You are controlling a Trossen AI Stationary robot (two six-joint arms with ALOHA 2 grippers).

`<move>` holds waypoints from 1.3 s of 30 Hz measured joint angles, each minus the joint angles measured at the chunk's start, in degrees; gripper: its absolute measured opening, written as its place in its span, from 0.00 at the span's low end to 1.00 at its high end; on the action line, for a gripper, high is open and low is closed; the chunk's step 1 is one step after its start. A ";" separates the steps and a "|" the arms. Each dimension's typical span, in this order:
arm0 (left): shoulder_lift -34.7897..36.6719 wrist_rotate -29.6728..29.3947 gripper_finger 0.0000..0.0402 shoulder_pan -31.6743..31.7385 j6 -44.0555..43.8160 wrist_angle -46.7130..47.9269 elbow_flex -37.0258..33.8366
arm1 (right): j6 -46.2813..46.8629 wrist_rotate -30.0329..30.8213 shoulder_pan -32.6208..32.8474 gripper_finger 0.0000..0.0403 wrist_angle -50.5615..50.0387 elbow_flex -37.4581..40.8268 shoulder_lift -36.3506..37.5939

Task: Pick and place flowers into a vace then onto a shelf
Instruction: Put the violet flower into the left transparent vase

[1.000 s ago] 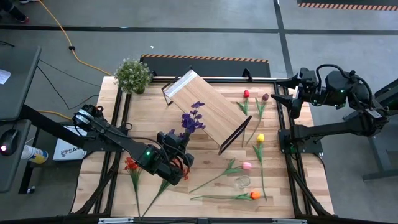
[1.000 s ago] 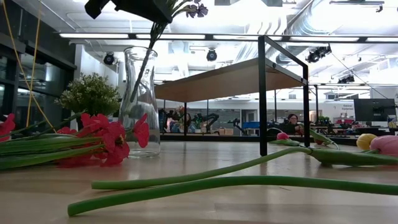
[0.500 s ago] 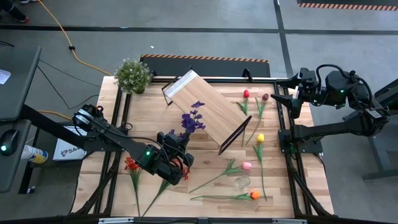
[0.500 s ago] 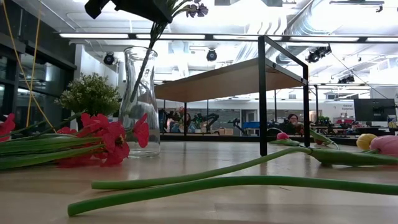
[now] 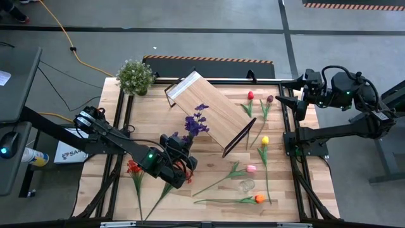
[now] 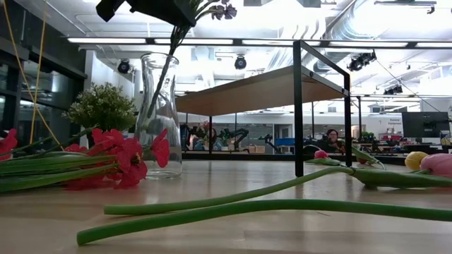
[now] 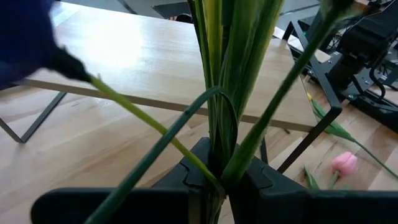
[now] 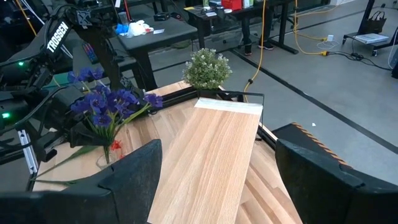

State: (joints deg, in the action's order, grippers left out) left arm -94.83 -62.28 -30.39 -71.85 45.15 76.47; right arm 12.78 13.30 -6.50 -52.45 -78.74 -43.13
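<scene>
My left gripper (image 5: 182, 147) hangs over the glass vase (image 6: 159, 120) at the table's left-centre, shut on the purple sprig (image 5: 196, 120). The sprig's stems slant down through the vase's mouth. The vase stands upright on the table, hidden under the arm in the high view. Red sprays (image 5: 133, 168) lie beside it. Red (image 5: 250, 95), maroon (image 5: 270, 99), yellow (image 5: 264, 140), pink (image 5: 251, 168) and orange (image 5: 259, 198) tulips lie flat on the table's right half. The shelf (image 5: 212, 113) stands diagonally at mid-table on its black legs. My right gripper (image 5: 296, 99) waits open at the far right edge. My left gripper pinches the purple sprig's bundle of green stems (image 7: 219, 163) between its two fingers, partway along their length. The blossoms (image 8: 102, 102) stand above the fingers. The lower stems (image 6: 157, 92) hang slanting below the fingers inside the vase.
A bushy potted plant (image 5: 135, 76) stands at the far left corner. A small clear object (image 5: 245, 185) sits near the pink and orange tulips. Long stems (image 6: 233, 208) lie across the near side of the table. Bare wood shows between the shelf and the left edge.
</scene>
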 joint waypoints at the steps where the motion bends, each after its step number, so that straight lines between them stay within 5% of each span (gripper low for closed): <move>1: 0.00 0.00 0.20 0.00 0.00 0.00 0.00 | 0.00 0.00 0.02 0.75 0.00 0.00 0.00; 10: 0.00 0.33 0.22 0.00 -0.07 -0.07 0.00 | 0.03 0.00 0.02 0.75 0.00 0.00 0.00; 26: 0.00 2.04 0.55 -0.02 -0.42 -0.07 0.00 | 0.20 0.00 0.01 0.75 0.00 0.00 0.00; 39: 0.00 4.13 0.59 -0.02 1.45 -0.08 -0.01 | 0.20 0.00 0.01 0.75 -0.01 0.00 0.00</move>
State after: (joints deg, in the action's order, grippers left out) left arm -94.83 -58.15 -30.41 -70.41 45.07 76.45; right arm 12.97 13.30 -6.49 -52.46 -78.74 -43.13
